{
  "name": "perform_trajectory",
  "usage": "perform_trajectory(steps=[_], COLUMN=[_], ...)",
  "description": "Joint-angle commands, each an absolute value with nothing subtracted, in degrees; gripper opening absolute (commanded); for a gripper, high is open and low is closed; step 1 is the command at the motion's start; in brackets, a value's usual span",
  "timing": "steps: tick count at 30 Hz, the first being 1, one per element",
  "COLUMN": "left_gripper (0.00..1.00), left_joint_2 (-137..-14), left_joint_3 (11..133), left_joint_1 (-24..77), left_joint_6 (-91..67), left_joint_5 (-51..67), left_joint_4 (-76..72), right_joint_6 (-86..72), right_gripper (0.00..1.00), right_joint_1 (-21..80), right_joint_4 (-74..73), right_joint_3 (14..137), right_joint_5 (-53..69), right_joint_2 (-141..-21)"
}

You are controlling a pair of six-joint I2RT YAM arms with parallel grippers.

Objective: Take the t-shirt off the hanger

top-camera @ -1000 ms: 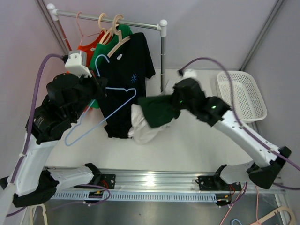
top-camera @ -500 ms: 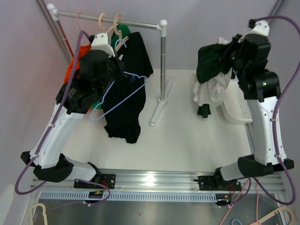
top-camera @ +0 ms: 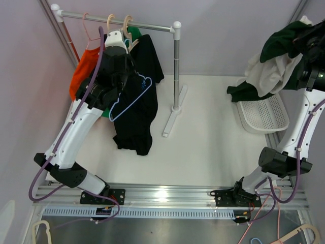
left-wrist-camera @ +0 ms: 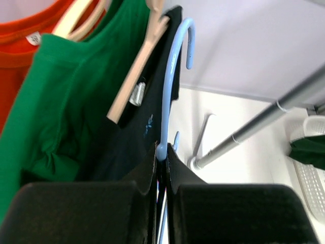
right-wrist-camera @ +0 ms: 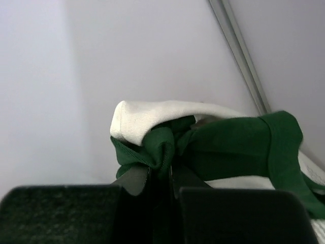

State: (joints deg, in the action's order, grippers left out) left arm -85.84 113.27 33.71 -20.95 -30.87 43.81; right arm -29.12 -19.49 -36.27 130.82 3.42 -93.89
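- Right now the left arm is stretched up and forward from its base toward the rail (top-camera: 147,24), wrist high among the hung clothes.
- Left hand (left-wrist-camera: 161,162): jaws pinched tight on the neck of the blue hanger (left-wrist-camera: 170,76), just under the hook. The hook points up and away from the fingers.
- From the top view the blue hanger's wire frame shows against the black shirt (top-camera: 134,122), tilted, its lower bar slanting down to the left.
- Beside the hook in the left wrist view: a wooden hanger (left-wrist-camera: 137,71), then the green shirt (left-wrist-camera: 61,101), with the orange shirt (top-camera: 84,68) furthest left on the rail.
- Right arm is raised almost straight up at the far right edge of the top view, forearm vertical, wrist at the top corner.
- Right hand (right-wrist-camera: 160,175): jaws nearly closed on a bunched fold of the t-shirt (right-wrist-camera: 228,142), dark green with white fabric.
- The t-shirt is in the air, off the blue hanger and well apart from it, draped down from the right hand.
- Its lower end hangs over the far left rim of the white basket (top-camera: 264,114). Cannot tell whether it touches the rim.
- Basket sits on the worktop (top-camera: 203,142) at the right; rail stand (top-camera: 176,66) is between the two arms.
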Motion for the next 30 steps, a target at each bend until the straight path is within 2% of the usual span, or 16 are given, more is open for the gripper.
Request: perform_trajectory(steps=[1,3,6,8,10,13,16,17,20,22,27,30], left_gripper=[0.01,0.01,0.01,0.01,0.01,0.01,0.01,0.01,0.01,0.01,0.01,0.01], left_joint_2=[-86.0,-86.6,-86.9,-87.2,-87.7,-88.8,-89.1,-88.9,-88.9,-89.0,-89.8,-91.3], left_joint_3=[115.8,115.6,113.6,113.1,112.1,112.0,110.8,110.0,108.9,108.5,109.1,110.2], left_joint_1=[31.7,31.4,31.1,30.6,30.4,30.4,30.5,30.4,30.4,30.3,30.4,30.4], left_joint_6=[-20.5,-19.0,-17.1,-16.9,-16.3,-15.3,-13.7,-12.4,-10.4,-8.7,-8.0,-8.2], left_joint_5=[-30.6,-30.4,-30.5,-29.2,-28.1,-27.3,-26.4,-25.8,-24.9,-24.2,-22.0,-21.0], left_joint_4=[38.2,36.6,32.3,29.5,27.3,25.4,22.4,20.2,17.1,15.3,13.5,12.8], right_joint_6=[-36.6,-38.1,-36.0,-34.5,-32.6,-29.0,-25.2,-24.4,-23.8,-23.6,-18.8,-18.1], right_gripper=[0.00,0.00,0.00,0.00,0.00,0.00,0.02,0.26,0.63,0.99,0.99,0.99], right_joint_1=[-24.2,-25.5,-25.7,-24.9,-24.3,-22.5,-20.8,-20.7,-20.6,-19.6,-15.6,-14.5], right_joint_4=[-19.5,-17.6,-22.6,-23.3,-20.0,-17.7,-22.7,-27.2,-33.2,-33.1,-34.8,-33.1], right_joint_3=[132.9,133.6,131.6,125.1,110.0,95.7,94.4,95.8,103.1,104.5,109.6,107.6], right_joint_5=[12.7,16.6,18.3,16.9,14.7,4.3,0.1,0.1,-0.7,-4.6,-9.6,-8.4], right_joint_2=[-95.7,-98.2,-99.4,-97.3,-92.4,-88.5,-89.6,-92.0,-95.2,-94.2,-90.5,-87.2])
